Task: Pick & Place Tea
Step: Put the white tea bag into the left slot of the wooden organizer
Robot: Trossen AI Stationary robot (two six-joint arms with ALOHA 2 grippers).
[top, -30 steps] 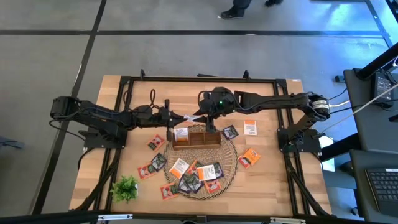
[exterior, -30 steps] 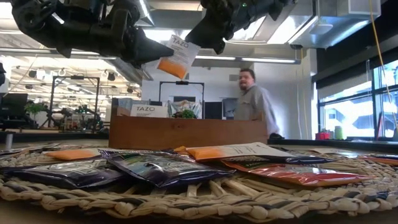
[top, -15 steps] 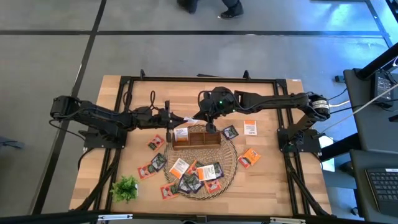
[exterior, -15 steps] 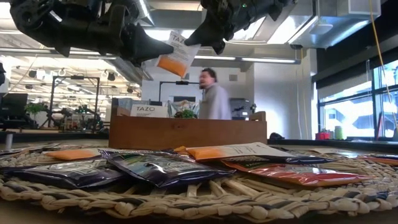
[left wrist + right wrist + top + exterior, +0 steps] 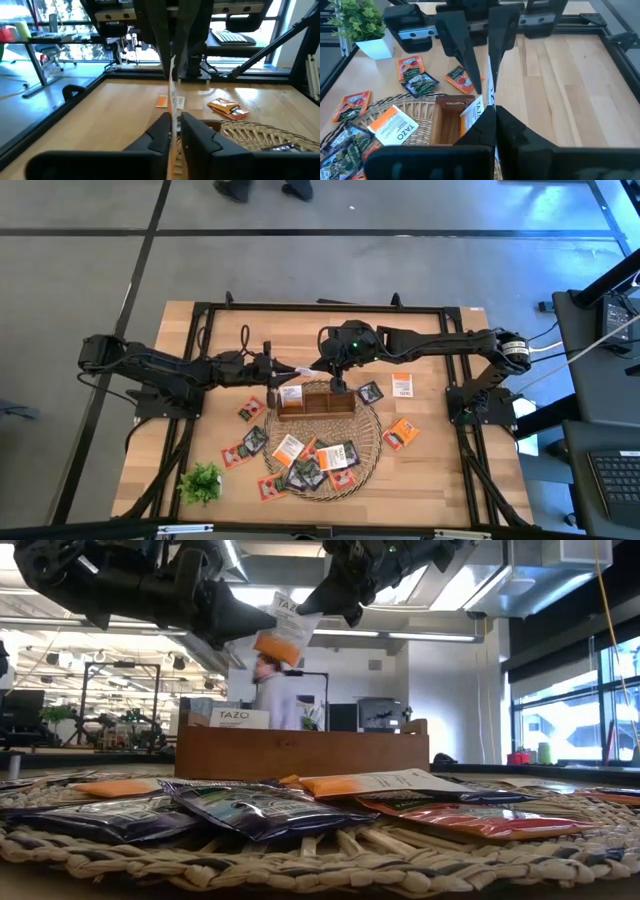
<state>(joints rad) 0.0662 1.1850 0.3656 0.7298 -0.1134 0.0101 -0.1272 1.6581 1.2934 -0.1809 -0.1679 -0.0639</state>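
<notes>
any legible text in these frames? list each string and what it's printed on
"TAZO": white-and-orange sachet held in the air between the left gripper and right gripper.
"TAZO": white sachet standing in the wooden tray.
"TAZO": white-and-orange sachet lying on the wicker mat.
"TAZO": sachet standing in the tray.
Print on the dark and red sachets is too small to read.

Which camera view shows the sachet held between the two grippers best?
The low view: the white-and-orange sachet faces the camera, label readable, between both grippers. The high view shows a small pale sliver; both wrist views show it edge-on.
</notes>
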